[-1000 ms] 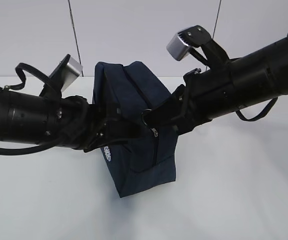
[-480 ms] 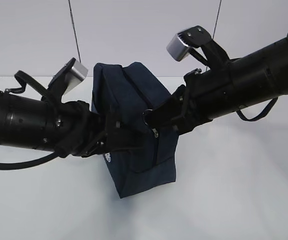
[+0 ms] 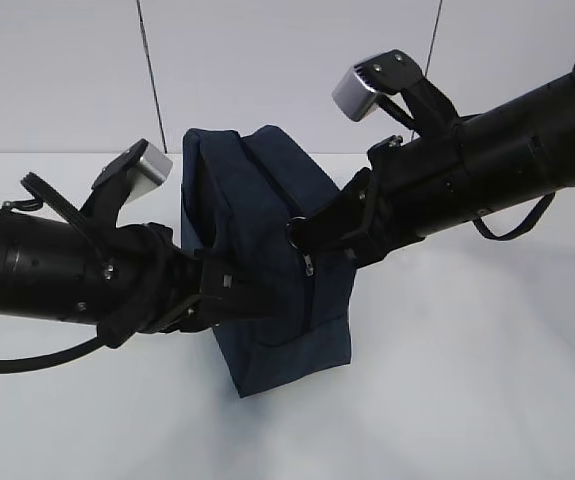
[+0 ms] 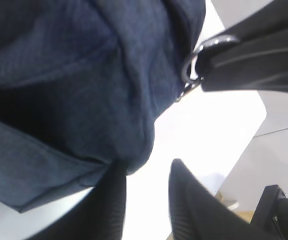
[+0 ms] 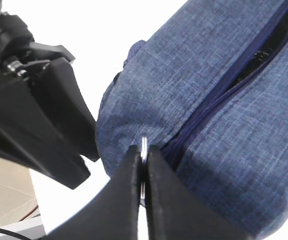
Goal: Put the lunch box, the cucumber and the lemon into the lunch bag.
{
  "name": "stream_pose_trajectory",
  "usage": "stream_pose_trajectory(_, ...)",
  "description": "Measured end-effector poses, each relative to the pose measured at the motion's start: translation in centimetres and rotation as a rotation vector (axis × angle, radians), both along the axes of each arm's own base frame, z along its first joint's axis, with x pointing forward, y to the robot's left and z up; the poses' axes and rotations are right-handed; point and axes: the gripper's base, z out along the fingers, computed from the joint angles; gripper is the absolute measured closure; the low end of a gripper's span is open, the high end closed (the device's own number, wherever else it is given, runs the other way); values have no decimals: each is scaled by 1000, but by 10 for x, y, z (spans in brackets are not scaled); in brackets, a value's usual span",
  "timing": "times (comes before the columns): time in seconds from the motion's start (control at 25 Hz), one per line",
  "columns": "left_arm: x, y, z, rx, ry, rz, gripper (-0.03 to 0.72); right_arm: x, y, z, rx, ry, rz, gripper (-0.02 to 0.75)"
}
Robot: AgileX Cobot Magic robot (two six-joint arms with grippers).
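One lunch bag; right gripper fingers clamped on ring pull; left gripper fingers apart beside bag.

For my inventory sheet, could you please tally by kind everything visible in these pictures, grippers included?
Lunch bag: 1
Zipper ring pull: 1
Grippers: 2, left gripper and right gripper
Lunch box, cucumber, lemon: 0 visible
Total: 4

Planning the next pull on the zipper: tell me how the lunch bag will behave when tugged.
The lunch bag looks like soft fabric, creased in the left wrist view, so it will probably sag and deform. It stands tilted between the arms, so it may tip. The right gripper, shut on the ring pull, could drag the whole bag.
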Motion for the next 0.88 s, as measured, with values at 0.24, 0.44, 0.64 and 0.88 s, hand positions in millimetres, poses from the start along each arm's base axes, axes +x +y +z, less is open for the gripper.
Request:
stream_pose_trajectory(0.24,1,0,0,4,-16,2,680,1,0,1,1,-5,-2,730)
stream_pose_trajectory(0.44,1,0,0,3,-16,7,695,3,1,6,8,-21,-2,730)
stream_pose_trajectory(0.64,1,0,0,3,-16,7,695,3,1,6,10,-20,-4,730)
stream_pose_trajectory(0.88,1,0,0,1,-15,5,695,3,1,7,16,-17,-7,730)
